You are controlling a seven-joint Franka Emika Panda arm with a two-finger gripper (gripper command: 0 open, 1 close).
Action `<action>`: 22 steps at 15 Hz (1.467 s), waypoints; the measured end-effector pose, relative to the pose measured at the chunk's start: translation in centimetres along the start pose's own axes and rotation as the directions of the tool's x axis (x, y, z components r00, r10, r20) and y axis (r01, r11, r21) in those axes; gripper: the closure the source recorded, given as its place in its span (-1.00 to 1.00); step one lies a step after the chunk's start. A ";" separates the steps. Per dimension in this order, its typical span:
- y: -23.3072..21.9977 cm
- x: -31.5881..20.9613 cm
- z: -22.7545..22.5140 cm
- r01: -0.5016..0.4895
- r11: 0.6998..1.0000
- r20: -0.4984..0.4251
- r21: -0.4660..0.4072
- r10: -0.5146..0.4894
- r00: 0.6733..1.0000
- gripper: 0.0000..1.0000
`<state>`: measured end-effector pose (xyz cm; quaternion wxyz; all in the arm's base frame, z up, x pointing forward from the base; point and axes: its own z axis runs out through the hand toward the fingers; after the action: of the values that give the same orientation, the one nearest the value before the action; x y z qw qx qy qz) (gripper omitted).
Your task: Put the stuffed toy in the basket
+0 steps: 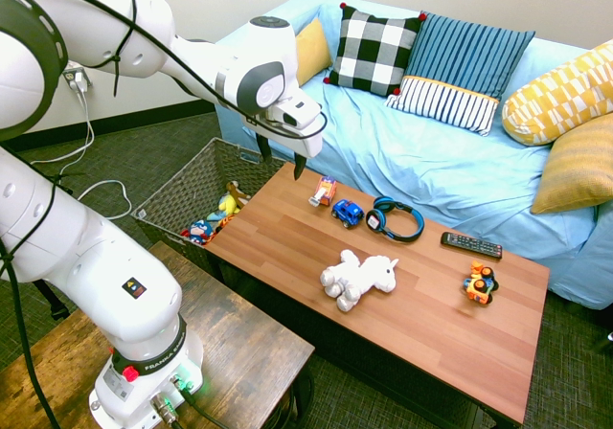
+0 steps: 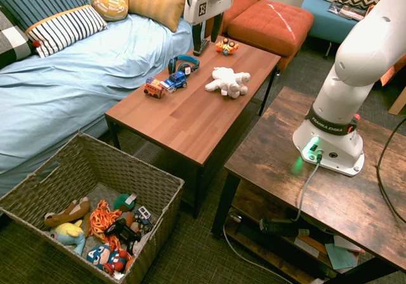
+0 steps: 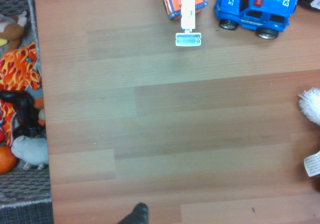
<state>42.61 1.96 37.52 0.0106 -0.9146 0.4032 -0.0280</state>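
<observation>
The stuffed toy is lying mid-table, well apart from the gripper, which is hovering spread open and empty over the table end nearest the basket.

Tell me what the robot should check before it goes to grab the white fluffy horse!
1. Gripper free of any load: ok, nothing between the open fingers.
2. Gripper above the stuffed toy: not ok, it hangs over the table end near the basket, and the toy lies further along the coffee table.
3. Toy free to lift: ok, it lies on its side, apart from the blue police car and the headphones.
4. Basket open on top: ok, no lid.
5. Room in the basket: ok, the other toys cover only part of its floor.
6. Best spot to pinch the toy: cannot tell from here.
</observation>
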 end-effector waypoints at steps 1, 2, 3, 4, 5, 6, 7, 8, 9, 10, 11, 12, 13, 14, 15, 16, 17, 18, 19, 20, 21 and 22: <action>-0.1 0.1 0.0 0.000 1.000 0.000 0.000 0.000 1.000 -1.00; -0.1 0.1 0.1 -0.007 1.000 -0.003 0.001 0.007 1.000 -1.00; 0.0 0.4 0.4 -0.028 1.000 -0.012 0.009 0.028 1.000 -1.00; 0.4 1.1 0.9 -0.062 0.998 -0.026 0.020 0.062 0.998 -1.00; 1.1 2.2 1.6 -0.105 0.994 -0.038 0.029 0.106 0.994 -1.00; 2.2 3.7 2.5 -0.150 0.988 -0.046 0.034 0.152 0.987 -1.00; 3.5 5.3 3.5 -0.194 0.980 -0.055 0.034 0.196 0.979 -1.00; 4.9 7.0 4.8 -0.240 0.970 -0.064 0.034 0.242 0.968 -1.00; 6.4 8.5 6.5 -0.282 0.959 -0.067 0.030 0.283 0.957 -1.00; 7.6 9.8 8.2 -0.319 0.947 -0.067 0.027 0.320 0.945 -1.00; 8.9 11.1 10.1 -0.360 0.933 -0.069 0.022 0.361 0.930 -1.00; 10.0 12.3 12.1 -0.399 0.917 -0.071 0.016 0.399 0.914 -1.00; 10.9 13.5 14.0 -0.437 0.900 -0.077 0.010 0.436 0.897 -1.00; 11.8 14.7 15.7 -0.469 0.883 -0.085 0.004 0.468 0.880 -1.00; 12.5 15.9 17.1 -0.497 0.868 -0.089 -0.003 0.495 0.864 -1.00; 12.9 16.8 18.5 -0.522 0.853 -0.086 -0.011 0.520 0.850 -1.00; 13.1 17.4 19.6 -0.541 0.841 -0.079 -0.018 0.539 0.839 -1.00; 13.2 18.0 20.5 -0.559 0.829 -0.074 -0.024 0.556 0.828 -1.00; 13.5 18.5 21.3 -0.573 0.819 -0.070 -0.030 0.570 0.819 -1.00; 14.0 18.9 22.1 -0.583 0.812 -0.069 -0.040 0.580 0.812 -1.00; 14.5 19.2 22.9 -0.591 0.805 -0.068 -0.050 0.588 0.806 -1.00; 14.9 19.6 23.7 -0.596 0.801 -0.066 -0.058 0.592 0.803 -1.00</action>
<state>46.27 -22.59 14.09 -0.0246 -0.7413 0.6701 -0.0284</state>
